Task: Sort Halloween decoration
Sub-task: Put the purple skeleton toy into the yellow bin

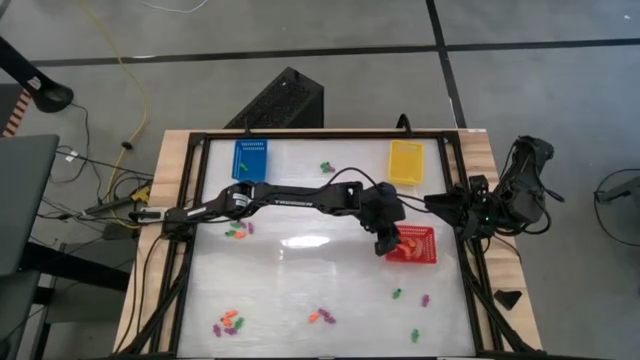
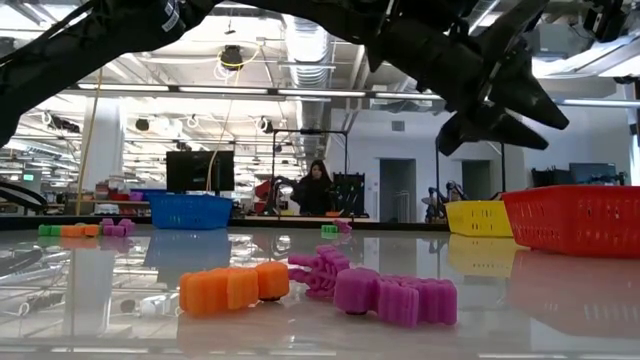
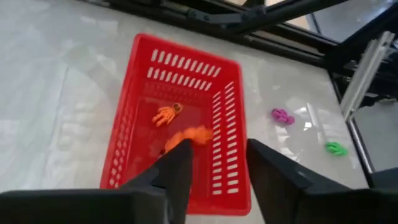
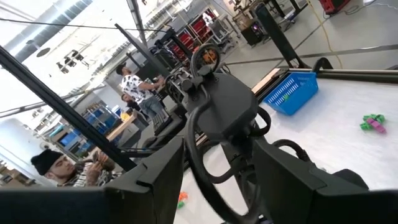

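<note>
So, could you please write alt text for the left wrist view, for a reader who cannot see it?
The left gripper, fingers apart and empty, hangs over a red basket that holds two orange decoration pieces. Beside the basket, a purple piece and a green piece lie on the white table.

I count three baskets on my worktop: one blue basket (image 1: 251, 159) near the far edge, one yellow basket (image 1: 406, 161) along that same edge, and one red basket (image 1: 424, 250) by the right edge; inside the red one lie two orange pieces (image 3: 184, 127); the loose orange, green and purple pieces (image 1: 322, 317) sit in about eight small clusters, too tiny to count singly; two arms, each with one hand.
</note>
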Robot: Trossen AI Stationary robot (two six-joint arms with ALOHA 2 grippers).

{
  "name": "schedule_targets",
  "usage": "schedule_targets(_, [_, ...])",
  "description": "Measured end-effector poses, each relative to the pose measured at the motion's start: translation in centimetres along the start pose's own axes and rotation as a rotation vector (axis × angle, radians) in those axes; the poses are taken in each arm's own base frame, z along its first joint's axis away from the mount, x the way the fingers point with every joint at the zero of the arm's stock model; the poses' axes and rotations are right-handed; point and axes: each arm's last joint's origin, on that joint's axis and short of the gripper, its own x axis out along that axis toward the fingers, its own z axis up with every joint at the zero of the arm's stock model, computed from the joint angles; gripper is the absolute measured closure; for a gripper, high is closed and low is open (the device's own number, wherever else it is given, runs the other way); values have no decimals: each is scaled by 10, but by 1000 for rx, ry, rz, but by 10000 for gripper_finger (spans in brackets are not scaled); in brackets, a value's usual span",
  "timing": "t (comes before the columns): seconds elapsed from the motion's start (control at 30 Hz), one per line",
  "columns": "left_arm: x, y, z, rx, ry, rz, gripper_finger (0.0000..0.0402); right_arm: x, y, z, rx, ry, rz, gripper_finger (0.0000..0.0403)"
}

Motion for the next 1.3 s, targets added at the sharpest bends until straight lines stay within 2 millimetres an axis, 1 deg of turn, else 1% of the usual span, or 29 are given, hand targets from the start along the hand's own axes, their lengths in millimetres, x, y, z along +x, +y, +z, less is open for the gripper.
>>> schedule_targets(0.13, [-2,8,-2,-21,27,43,233,0,0,0,0,0,0,182])
schedule_targets(0.23, [-7,21,7,-41,-37,49,231,0,0,0,0,0,0,182])
schedule_targets(0.3, [-12,33,18,-87,-122,30,235,0,0,0,0,0,0,182])
schedule_targets(0.4, [-23,52,33,-140,-212,-50,245,0,0,0,0,0,0,182])
schedule_targets(0.5, [-32,69,39,-159,-235,-73,257,0,0,0,0,0,0,182])
schedule_targets(0.6, [-41,82,46,-155,-273,-104,266,0,0,0,0,0,0,182])
schedule_targets(0.67, [-50,87,55,-147,-343,-117,269,0,0,0,-1,1,0,182])
schedule_targets(0.77, [-71,94,77,-138,-515,-214,271,0,-1,-1,-17,6,-5,182])
schedule_targets(0.83, [-90,99,91,-129,-651,-268,271,0,-1,-2,-24,8,-7,182])
schedule_targets(0.9, [-113,103,104,-120,-757,-349,271,0,-1,-2,-24,8,-7,182])
schedule_targets(1.0, [-146,109,117,-90,-844,-458,271,1,-1,0,-9,-5,-12,182])
schedule_targets(1.1, [-171,114,123,-62,-864,-503,271,2,-1,1,-2,-19,-26,182])
schedule_targets(1.17, [-184,118,123,-60,-857,-489,271,3,-1,2,47,-28,-28,182])
schedule_targets(1.23, [-193,124,116,-69,-853,-441,272,4,-1,3,121,-43,-36,182])
schedule_targets(1.3, [-202,129,101,-100,-840,-369,272,5,-2,4,219,-66,-52,182])
